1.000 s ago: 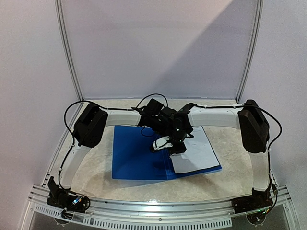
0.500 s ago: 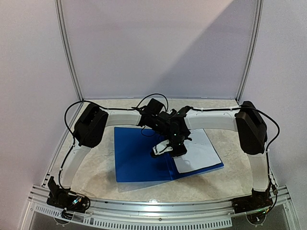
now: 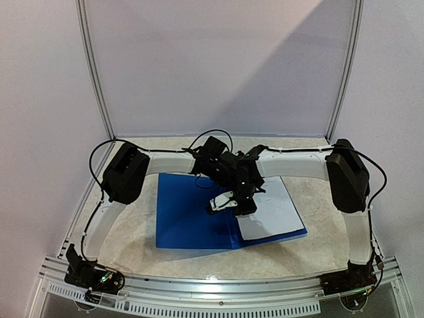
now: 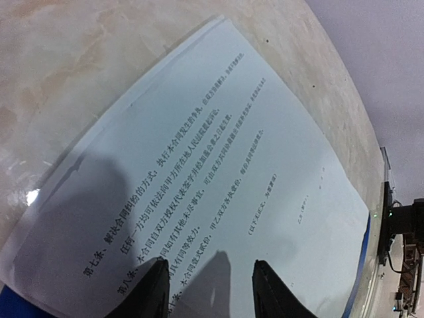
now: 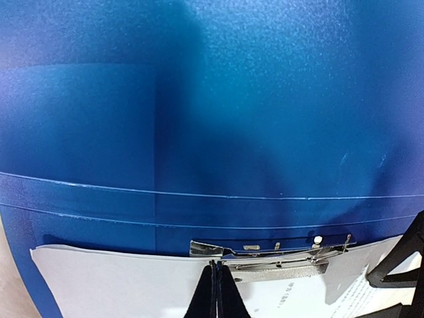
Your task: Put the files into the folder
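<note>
As the folder (image 3: 189,212) lies open on the table (image 3: 132,246), entries follow.

Folder: blue, spread flat, both leaves showing. The left leaf is bare; the right leaf carries the files.

Files (image 3: 275,212): white printed sheets stacked on the right leaf. Their inner edge runs along the spine and reaches under the clip (image 5: 265,257). In the left wrist view the stack looks slightly fanned at one corner.

Clip: metal bar at the spine, lying across the edge of the sheets. Whether it is fully pressed down cannot be told.

Left gripper (image 4: 209,268): part open, fingers spread over the printed page near its lower edge. Nothing is between them, and contact with the paper is not certain.

Right gripper (image 5: 213,281): closed, with its tip at the near edge of the clip, between bar and sheet.

Step in hand, as judged: the sheets are already placed and are now being fixed under the clip. The left gripper appears to steady the stack.

Next move, as judged: seat the clip squarely on the sheets without dragging them askew. Then both arms must lift away before the bare leaf can be folded over.
</note>
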{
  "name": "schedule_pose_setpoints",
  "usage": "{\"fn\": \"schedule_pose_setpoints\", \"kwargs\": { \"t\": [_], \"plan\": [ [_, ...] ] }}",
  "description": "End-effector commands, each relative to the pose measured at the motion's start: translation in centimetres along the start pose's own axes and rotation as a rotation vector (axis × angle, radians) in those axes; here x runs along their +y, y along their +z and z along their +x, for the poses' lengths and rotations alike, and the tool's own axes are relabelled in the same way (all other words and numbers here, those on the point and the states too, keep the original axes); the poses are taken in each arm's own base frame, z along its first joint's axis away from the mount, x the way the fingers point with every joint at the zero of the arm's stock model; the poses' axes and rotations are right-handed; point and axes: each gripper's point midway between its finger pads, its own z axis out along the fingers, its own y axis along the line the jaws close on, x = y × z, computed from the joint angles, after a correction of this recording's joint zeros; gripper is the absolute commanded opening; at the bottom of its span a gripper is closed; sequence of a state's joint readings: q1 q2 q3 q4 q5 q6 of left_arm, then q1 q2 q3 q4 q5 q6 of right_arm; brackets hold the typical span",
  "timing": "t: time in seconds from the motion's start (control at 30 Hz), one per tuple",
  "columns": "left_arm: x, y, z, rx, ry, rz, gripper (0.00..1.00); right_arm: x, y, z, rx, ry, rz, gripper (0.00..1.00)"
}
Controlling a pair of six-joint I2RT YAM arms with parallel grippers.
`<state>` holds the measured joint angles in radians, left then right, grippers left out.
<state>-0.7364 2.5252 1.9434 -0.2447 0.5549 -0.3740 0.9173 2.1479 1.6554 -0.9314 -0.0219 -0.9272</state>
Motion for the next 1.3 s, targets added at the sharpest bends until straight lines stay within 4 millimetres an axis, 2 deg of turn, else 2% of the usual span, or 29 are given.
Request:
{"fn": "schedule_pose_setpoints", "kwargs": {
  "t": [0.0,0.07,0.13,0.4,0.47,0.7,0.97,1.1,1.27],
  "plan": [
    [4.3,2.1,5.4,0.134,-0.091,-0.089,0.44,4.0,3.1,-0.1,-0.024,0.017,-0.158,0.0],
    [4.2,2.0,5.4,0.134,-0.091,-0.089,0.44,4.5,4.6,0.9,0.019,0.02,-0.167,0.0],
    [4.2,2.0,5.4,0.134,-0.089,-0.087,0.44,4.8,5.1,1.2,0.033,0.028,-0.177,0.0],
    [4.2,2.1,5.6,0.135,-0.094,-0.082,0.44,4.1,4.2,0.2,0.004,0.041,-0.165,0.0],
    [4.2,2.1,5.6,0.137,-0.095,-0.082,0.44,3.8,3.7,-0.4,-0.015,0.052,-0.162,0.01],
    [4.2,2.1,5.8,0.137,-0.095,-0.082,0.43,1.2,-0.5,-2.0,-0.078,0.059,-0.042,0.05],
    [3.9,1.7,5.1,0.122,-0.083,-0.082,0.44,-0.2,-2.0,-2.2,-0.088,0.064,0.03,0.21],
    [2.4,0.4,2.7,0.072,-0.051,-0.08,0.48,-1.4,-5.1,-3.3,-0.145,0.072,0.096,0.29],
    [-1.2,-3.9,-3.8,-0.065,0.033,-0.11,0.56,-2.7,-10.6,-4.7,-0.271,0.107,0.2,0.37]
  ]
}}
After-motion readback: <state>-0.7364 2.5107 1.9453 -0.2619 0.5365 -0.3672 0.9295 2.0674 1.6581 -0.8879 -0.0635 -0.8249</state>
